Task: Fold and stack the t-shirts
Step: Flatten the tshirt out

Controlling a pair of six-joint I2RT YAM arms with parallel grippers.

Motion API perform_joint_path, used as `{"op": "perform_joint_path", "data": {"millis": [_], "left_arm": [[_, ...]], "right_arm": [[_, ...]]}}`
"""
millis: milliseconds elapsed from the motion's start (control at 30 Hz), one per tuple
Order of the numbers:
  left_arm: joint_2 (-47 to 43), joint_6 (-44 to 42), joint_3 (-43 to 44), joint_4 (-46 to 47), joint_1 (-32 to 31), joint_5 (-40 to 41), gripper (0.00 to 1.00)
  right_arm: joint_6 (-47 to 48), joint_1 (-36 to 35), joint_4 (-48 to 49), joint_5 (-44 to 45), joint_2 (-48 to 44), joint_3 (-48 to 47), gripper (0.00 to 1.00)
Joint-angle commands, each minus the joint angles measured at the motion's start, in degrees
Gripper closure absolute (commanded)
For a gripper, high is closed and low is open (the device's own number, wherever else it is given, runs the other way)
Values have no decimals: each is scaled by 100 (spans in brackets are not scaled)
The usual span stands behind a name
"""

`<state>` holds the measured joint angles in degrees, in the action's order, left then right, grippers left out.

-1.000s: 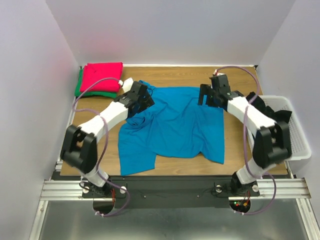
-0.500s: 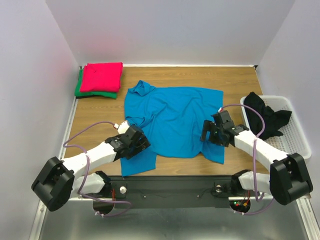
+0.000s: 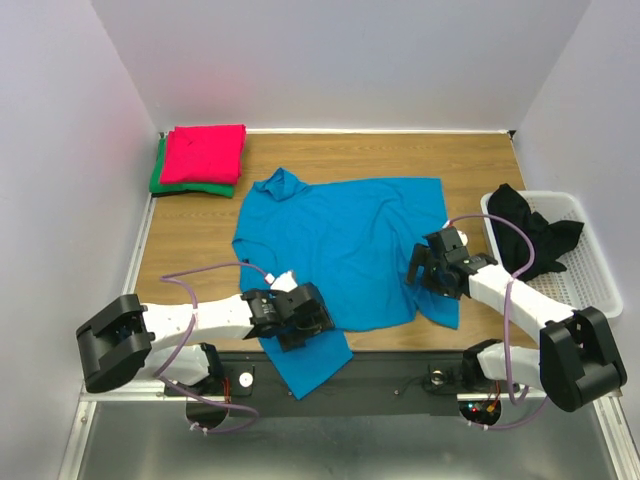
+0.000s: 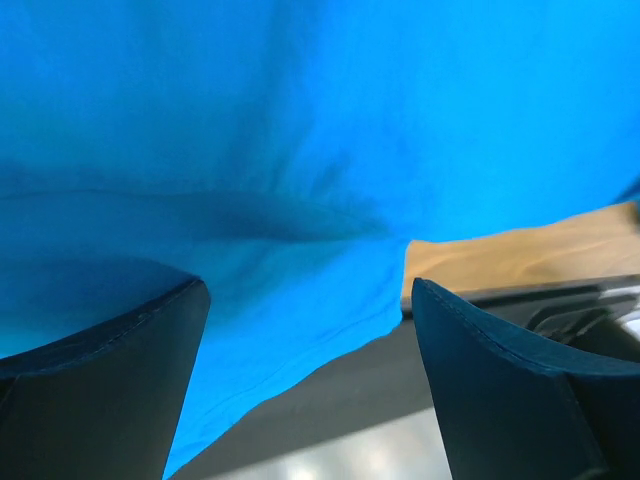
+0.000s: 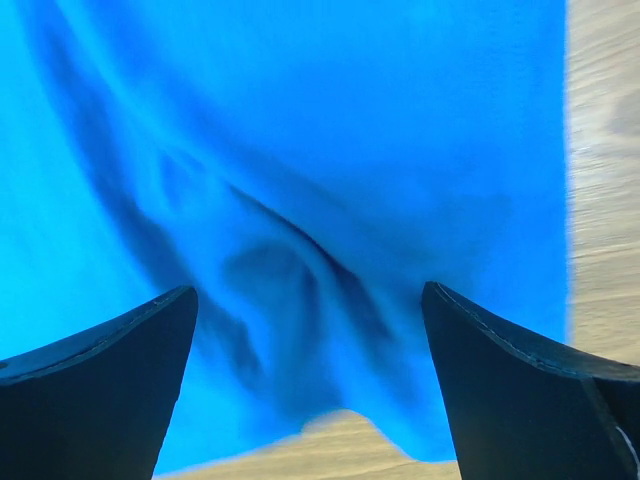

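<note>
Since the earlier frame the left arm has swung low toward the near edge, and the blue t-shirt has shifted with it: its near-left corner now hangs over the front edge of the surface, onto the black rail. The right arm has stayed almost in the same place, at the near-right corner of the shirt.

The left fingers are spread wide above the near hem. In the left wrist view blue cloth shows between them, and the black rail and the floor beyond its edge, with no fold pinched. The right fingers are also wide apart, and the right wrist view shows wrinkled blue cloth below them and nothing gripped. Whether the tips press on the cloth, I cannot tell.

The blue t-shirt lies unfolded in the middle of the surface, with its collar toward the far-left side.

In the far-left corner the red t-shirt rests folded on the green t-shirt, of which only an edge shows.

At the right side stands a white basket with a black cloth in it.
</note>
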<state>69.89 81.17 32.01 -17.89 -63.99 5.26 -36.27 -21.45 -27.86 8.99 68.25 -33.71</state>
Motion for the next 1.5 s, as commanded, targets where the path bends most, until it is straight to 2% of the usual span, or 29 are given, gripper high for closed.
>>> {"op": "perform_joint_path", "data": {"millis": [0,67,167,300,333,400,433,500,533,700,767,800,900,1000,1133,1267,1467], "left_arm": [[16,874,-64,-1979,-263,133,4],[-71,1033,111,-2279,-263,475,2],[-212,867,900,-2710,-89,1115,2],[-397,-2,1509,-2773,473,1820,2],[-449,-291,1693,-2546,1023,1856,2],[-467,-1246,1773,-2142,1614,1821,2],[-389,-1513,1887,-1844,2244,1760,1],[-222,-2249,2150,-1361,2748,1725,2],[22,-2472,2282,-1218,3204,1568,2],[1077,-3947,3177,159,4323,1005,2],[1865,-4178,3678,76,4648,786,2],[2140,-4292,4238,-64,4693,793,2],[3081,-4697,5092,-83,4764,916,2],[3864,-4934,5726,-39,4790,609,2],[4541,-4996,6185,-22,4808,266,2],[4805,-4997,6326,101,4808,-6,2],[5447,-5040,6861,154,4808,204,2]], "right_arm": [[-117,36,88,629,-31,-153,0],[-73,36,70,639,13,-302,0],[85,45,-9,595,39,-704,0],[322,45,-27,586,101,-1284,0],[418,45,-27,664,275,-1417,0],[524,45,-18,726,504,-1716,0],[638,62,-18,787,853,-2031,0],[726,149,-9,797,1259,-2401,0],[840,185,-1,797,1670,-2803,0],[1201,694,52,481,2964,-4097,0],[1306,800,52,516,3464,-4597,0],[1376,914,61,490,3632,-4739,0],[1535,1081,78,323,4168,-5178,0],[1641,1161,79,164,4503,-5504,0],[1755,1205,87,102,4890,-5707,0],[1711,1275,105,94,5189,-5822,0],[1667,1354,105,85,5295,-5708,0]]}}
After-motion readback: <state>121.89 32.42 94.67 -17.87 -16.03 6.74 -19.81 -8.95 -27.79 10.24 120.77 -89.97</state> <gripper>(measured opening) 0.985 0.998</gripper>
